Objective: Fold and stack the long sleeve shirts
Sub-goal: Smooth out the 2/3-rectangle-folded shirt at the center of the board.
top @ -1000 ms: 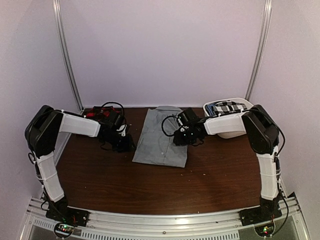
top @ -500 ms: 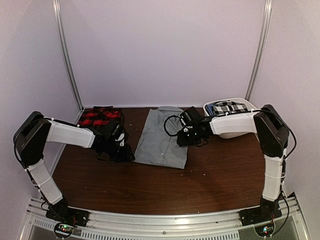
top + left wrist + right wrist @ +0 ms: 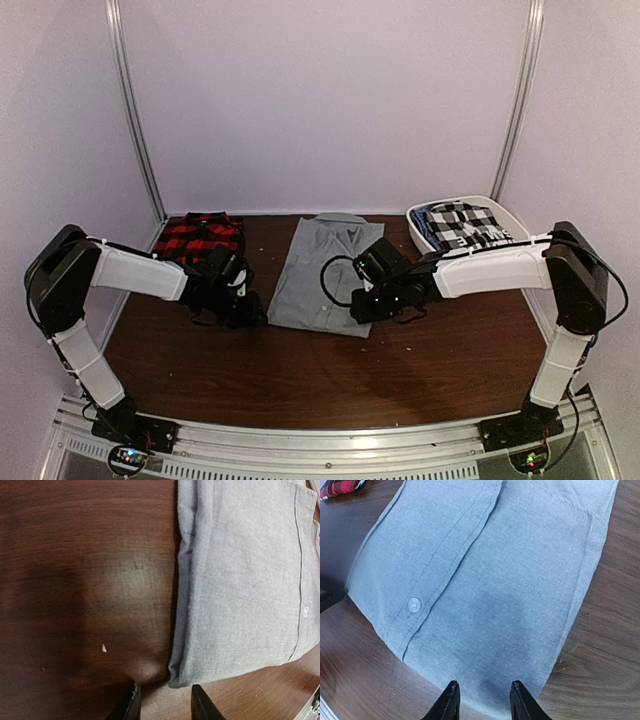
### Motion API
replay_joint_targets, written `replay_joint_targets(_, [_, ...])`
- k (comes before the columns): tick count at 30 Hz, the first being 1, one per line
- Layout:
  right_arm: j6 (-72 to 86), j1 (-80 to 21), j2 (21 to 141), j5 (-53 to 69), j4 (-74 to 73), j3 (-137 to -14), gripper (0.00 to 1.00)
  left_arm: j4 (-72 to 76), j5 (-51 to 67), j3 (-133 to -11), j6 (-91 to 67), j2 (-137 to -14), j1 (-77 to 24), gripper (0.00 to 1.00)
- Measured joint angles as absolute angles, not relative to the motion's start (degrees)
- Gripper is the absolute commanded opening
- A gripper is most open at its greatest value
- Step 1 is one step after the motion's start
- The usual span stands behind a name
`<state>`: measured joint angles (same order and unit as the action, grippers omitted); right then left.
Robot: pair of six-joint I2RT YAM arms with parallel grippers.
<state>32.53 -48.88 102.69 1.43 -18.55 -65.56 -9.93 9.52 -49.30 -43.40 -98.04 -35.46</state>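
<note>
Grey shirt (image 3: 320,270) folded flat on the table (image 3: 430,370), my two tools low at its near hem.
Shirt lies between my tools. Red plaid shirt (image 3: 200,237) sits folded beyond my left tool (image 3: 164,700), apart from the grey one. Left tool: fingers partly spread over bare wood, shirt corner just ahead, nothing pinched. Right tool (image 3: 482,697): partly spread over the hem, no cloth visibly gripped. Button (image 3: 414,603) ahead-left of it.
</note>
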Motion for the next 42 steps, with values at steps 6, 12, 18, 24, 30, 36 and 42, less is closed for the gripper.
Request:
replay_joint_targets(6, [33.2,-51.4,106.0,1.3,-18.6,-70.5,0.35,-8.6,9.8,-48.7,-43.8,-98.0,-35.5,0.35])
replay_joint_targets(12, [33.2,-53.8,111.6,0.6,-18.6,-75.4,0.36,-7.4,10.0,-47.9,-44.4,-97.7,-35.5,0.35])
replay_joint_targets(18, [33.3,-54.5,115.3,0.0,-18.2,-74.8,0.36,-7.2,10.3,-47.4,-44.5,-97.3,-35.5,0.35])
replay_joint_targets(24, [34.0,-54.5,114.5,-0.1,-16.9,-73.6,0.36,-7.3,10.9,-47.4,-44.5,-97.2,-35.5,0.36])
replay_joint_targets(30, [35.2,-54.5,109.6,-1.0,-17.1,-68.7,0.37,-7.4,11.4,-47.4,-44.5,-97.2,-35.5,0.36])
replay_joint_targets(36, [37.2,-54.1,103.7,-1.3,-15.8,-60.7,0.37,-7.6,11.6,-47.4,-44.4,-97.0,-35.5,0.36])
replay_joint_targets(42, [39.0,-53.4,102.1,-0.8,-13.4,-56.0,0.36,-7.7,11.7,-47.4,-44.2,-96.9,-35.5,0.36])
